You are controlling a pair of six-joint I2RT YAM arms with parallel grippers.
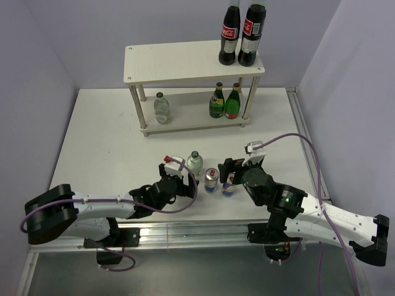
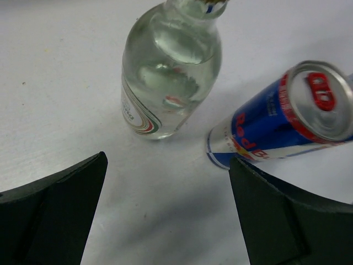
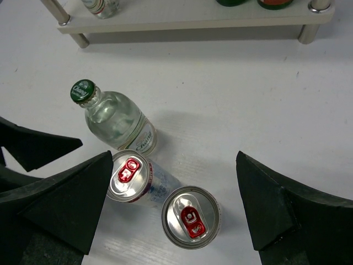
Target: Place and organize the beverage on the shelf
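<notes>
Since one clear bottle [image 1: 162, 108] and two dark green bottles [image 1: 217, 102] already stand on the lower board of the shelf [image 1: 179, 58], the step in hand looks like fetching the last three drinks. These wait in a tight group on the table [image 1: 105, 135] near the arms: a second clear bottle [image 3: 116, 121] at the far left, a can [image 3: 129, 175] just near of it, and another can [image 3: 190, 217] to its right, so close that I cannot tell whether they touch. The left gripper [image 2: 168, 160] faces the bottle with its fingers spread wide and nothing between them. The right gripper [image 3: 175, 157] hangs above the cans, equally spread and empty. The next move likely calls for closing on one drink without knocking its neighbours. The bottle's green cap reads "Chang", the blue-and-silver can shows red "Red Bull" lettering, and the two cola bottles [image 1: 229, 34] on the top board carry red Coca-Cola labels.
</notes>
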